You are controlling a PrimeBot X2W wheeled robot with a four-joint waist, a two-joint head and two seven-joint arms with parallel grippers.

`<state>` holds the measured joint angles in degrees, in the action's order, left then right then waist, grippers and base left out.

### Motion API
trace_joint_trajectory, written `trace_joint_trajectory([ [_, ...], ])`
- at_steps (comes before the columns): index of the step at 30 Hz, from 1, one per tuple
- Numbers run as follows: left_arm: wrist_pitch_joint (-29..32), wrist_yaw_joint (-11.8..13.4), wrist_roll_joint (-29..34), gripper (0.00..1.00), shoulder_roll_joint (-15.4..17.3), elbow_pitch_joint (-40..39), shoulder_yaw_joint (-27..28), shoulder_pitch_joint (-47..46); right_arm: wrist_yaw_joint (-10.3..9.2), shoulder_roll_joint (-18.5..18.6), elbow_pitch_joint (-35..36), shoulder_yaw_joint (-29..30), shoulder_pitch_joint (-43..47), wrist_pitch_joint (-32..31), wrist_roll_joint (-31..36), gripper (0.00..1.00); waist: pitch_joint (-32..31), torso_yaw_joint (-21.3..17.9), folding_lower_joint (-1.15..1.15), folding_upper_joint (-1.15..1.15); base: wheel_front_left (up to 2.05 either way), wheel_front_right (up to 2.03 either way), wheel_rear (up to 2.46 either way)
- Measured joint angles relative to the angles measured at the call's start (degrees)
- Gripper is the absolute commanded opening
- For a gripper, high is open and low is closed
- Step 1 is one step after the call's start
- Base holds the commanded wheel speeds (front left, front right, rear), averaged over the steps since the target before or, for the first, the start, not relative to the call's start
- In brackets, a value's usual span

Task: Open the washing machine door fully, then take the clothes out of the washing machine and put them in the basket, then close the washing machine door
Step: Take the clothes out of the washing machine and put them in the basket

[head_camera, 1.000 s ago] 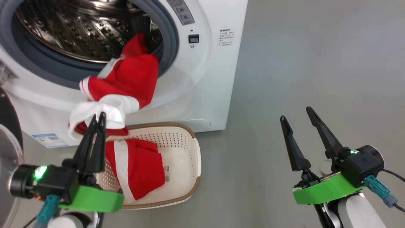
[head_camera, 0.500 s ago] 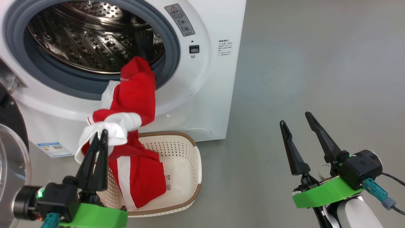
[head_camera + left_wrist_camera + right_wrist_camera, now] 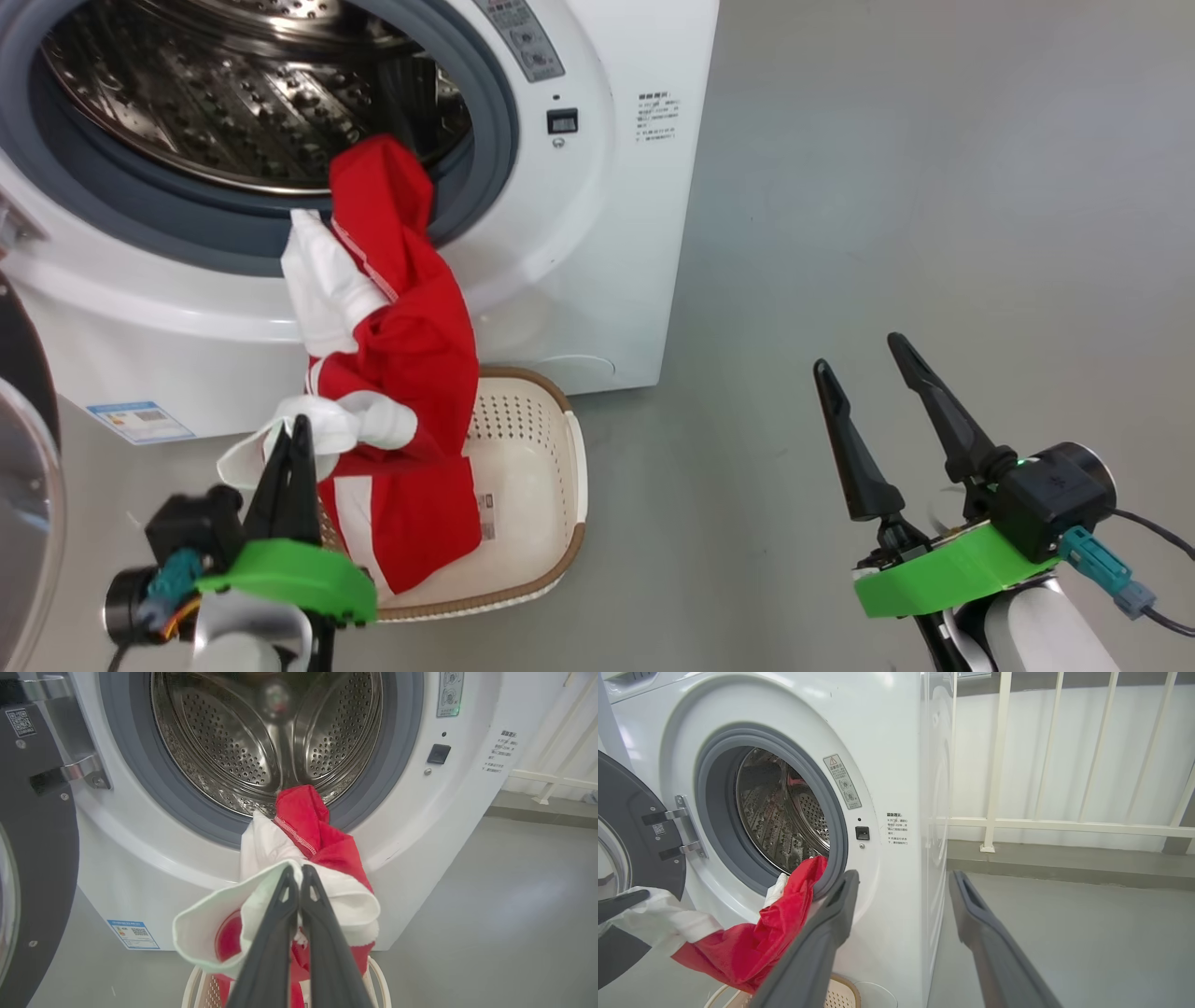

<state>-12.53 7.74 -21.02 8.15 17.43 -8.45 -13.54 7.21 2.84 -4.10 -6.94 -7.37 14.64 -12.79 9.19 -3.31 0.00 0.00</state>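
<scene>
Washing machine (image 3: 616, 187): white front-loader, mouth uncovered; the steel drum (image 3: 224, 742) looks bare apart from the garment's tail. Washing machine door (image 3: 626, 812): swung wide on its hinges at the robot's left, so step 1 reads as done. Clothes (image 3: 401, 364): red-and-white fabric, whether 1 garment or 2 I cannot tell. The upper end is caught over the grey gasket (image 3: 485, 140) lip, the body hangs down the machine front, and the lower end lies inside the basket (image 3: 537, 448). The basket stands on the floor just beside the machine's foot, beneath the mouth. Left gripper (image 3: 295, 871): jaws pressed together on a white fold of the clothes, above the basket's near-left rim. Right gripper (image 3: 859, 357): jaws spread wide, holding nothing, well apart to the right over the floor. Judgement: step 2 in hand, transfer partly complete. The next move calls for drawing the pinched fold away until the tail slips off the gasket, carrying it over the basket, then parting the jaws. Door closing follows. Risk: fabric snags or drapes outside the rim.
</scene>
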Motion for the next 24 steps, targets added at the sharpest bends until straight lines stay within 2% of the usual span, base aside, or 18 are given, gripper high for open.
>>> trace_joint_trajectory([
  [12, -1.76, -4.31, -1.25, 0.00, -2.24, 28.83, 2.67, -15.90, 0.00, 0.00, -0.04, -1.12, -1.75, 0.00, 0.27, 1.00, 5.12, -1.16, 0.00, 0.00, 0.00, 0.00, 0.00],
  [19, -1.76, -5.52, -0.20, 0.00, -2.94, 39.21, 4.31, -22.18, 0.00, 0.02, 0.98, -1.11, -3.97, 0.00, 0.79, 1.00, 10.31, -1.81, 0.00, 0.00, 0.00, 0.00, 0.00],
  [24, -1.76, -6.82, 0.67, 0.00, -3.55, 41.85, 4.85, -25.69, 0.00, 0.05, 1.78, -1.13, -5.07, 0.00, 1.18, 1.00, 13.95, -1.97, 0.00, 0.00, 0.00, 0.00, 0.00],
])
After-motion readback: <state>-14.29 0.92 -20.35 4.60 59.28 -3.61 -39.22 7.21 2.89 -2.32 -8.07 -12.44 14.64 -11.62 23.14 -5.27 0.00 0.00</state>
